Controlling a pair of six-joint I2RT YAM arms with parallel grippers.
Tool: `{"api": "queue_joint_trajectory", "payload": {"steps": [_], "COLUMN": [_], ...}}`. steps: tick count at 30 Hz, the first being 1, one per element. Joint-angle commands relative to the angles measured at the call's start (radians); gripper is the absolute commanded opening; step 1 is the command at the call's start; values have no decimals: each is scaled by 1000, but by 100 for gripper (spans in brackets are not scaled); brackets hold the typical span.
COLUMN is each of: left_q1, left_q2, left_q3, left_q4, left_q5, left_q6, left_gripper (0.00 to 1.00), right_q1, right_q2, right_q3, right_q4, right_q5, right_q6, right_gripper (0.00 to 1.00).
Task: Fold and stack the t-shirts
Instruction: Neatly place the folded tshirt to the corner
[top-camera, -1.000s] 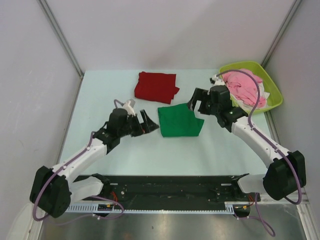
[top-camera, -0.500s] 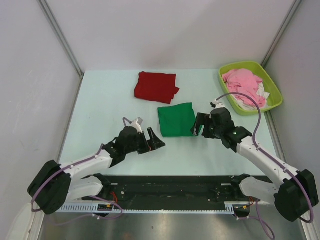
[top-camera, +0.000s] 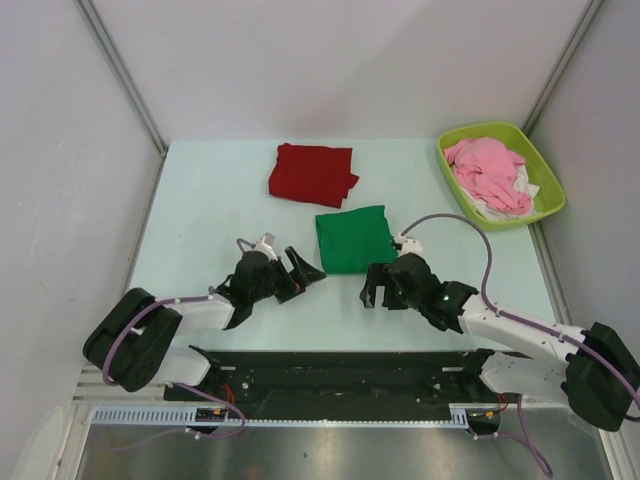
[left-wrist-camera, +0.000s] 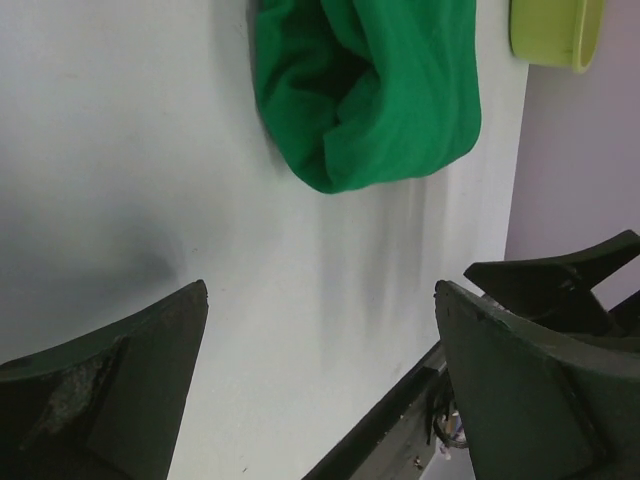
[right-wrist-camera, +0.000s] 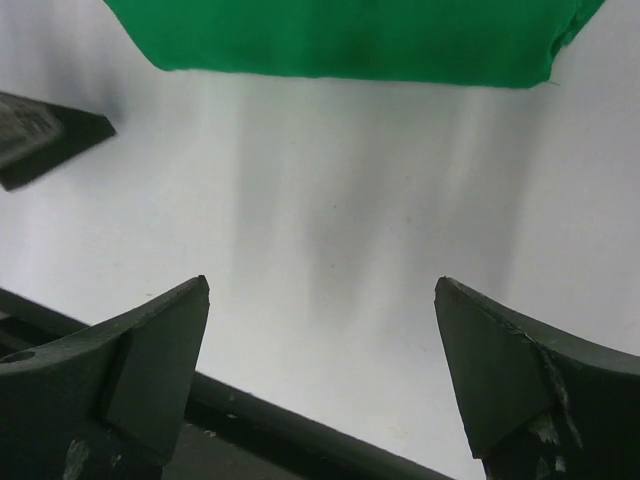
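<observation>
The green t-shirt (top-camera: 353, 238) lies folded in a rough square at the table's middle. It also shows in the left wrist view (left-wrist-camera: 370, 90) and along the top of the right wrist view (right-wrist-camera: 350, 35). The dark red t-shirt (top-camera: 313, 174) lies folded behind it, apart from it. My left gripper (top-camera: 302, 278) is open and empty, low over the table just left of the green shirt's near corner. My right gripper (top-camera: 378, 290) is open and empty, just in front of the green shirt's near right edge.
A lime green basket (top-camera: 548, 180) at the back right holds a pink garment (top-camera: 488, 170) and a white cloth (top-camera: 520, 190). The black base rail (top-camera: 340, 375) runs along the table's near edge. Walls close in left and right.
Both arms have drawn back toward the near edge. My right gripper left the green shirt's right side and came down in front of it. The shirts have not moved.
</observation>
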Motion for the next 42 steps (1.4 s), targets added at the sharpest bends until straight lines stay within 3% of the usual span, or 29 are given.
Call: {"api": "queue_joint_trajectory", "payload": {"steps": [1, 9, 11, 15, 23, 28, 42], "left_q1": [68, 88, 90, 128, 271, 291, 295], "left_q2": [32, -46, -62, -100, -11, 85, 220], "left_q3": [32, 147, 190, 187, 93, 115, 178], "left_q4": [80, -309, -409, -429, -256, -187, -87], "left_q5": [192, 121, 69, 69, 199, 258, 318], "left_q6": [0, 188, 217, 253, 225, 211, 182], "left_gripper": [100, 100, 100, 100, 100, 100, 100], "right_q1": [103, 418, 501, 526, 556, 503, 237], "right_q2": [79, 322, 407, 536, 526, 546, 645], "right_q3": [127, 403, 417, 399, 216, 120, 79], "right_q4": [-32, -372, -377, -327, 84, 261, 605], "right_q5": [193, 650, 822, 919, 893, 821, 557], "right_q6": [-177, -538, -624, -851, -1214, -1389, -1569], "right_gripper": [100, 100, 100, 100, 100, 100, 95]}}
